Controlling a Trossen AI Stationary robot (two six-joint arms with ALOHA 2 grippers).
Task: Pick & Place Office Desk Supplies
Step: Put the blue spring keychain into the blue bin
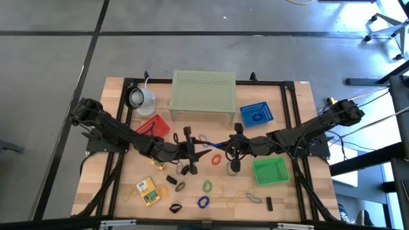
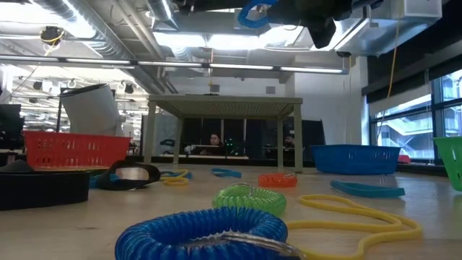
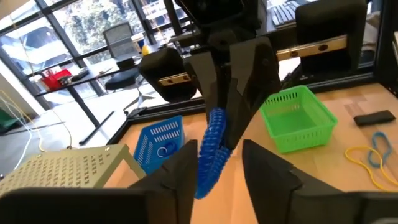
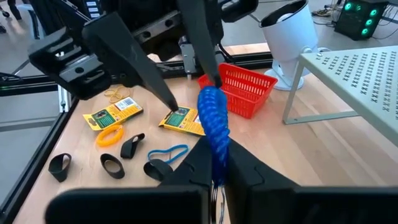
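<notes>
Pincers meet above mid-desk (image 1: 128, 191). Right pincer (image 4: 214, 171) pinches the blue coil (image 4: 213, 121). Left pincer (image 3: 214, 168) stands parted around it, letting go.

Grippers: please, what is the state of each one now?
Left gripper: open, fingers on either side of the blue coil.
Right gripper: shut on the blue coil.

No text can be read — the yellow packets (image 4: 113, 114) carry print, but too small to decipher.
</notes>
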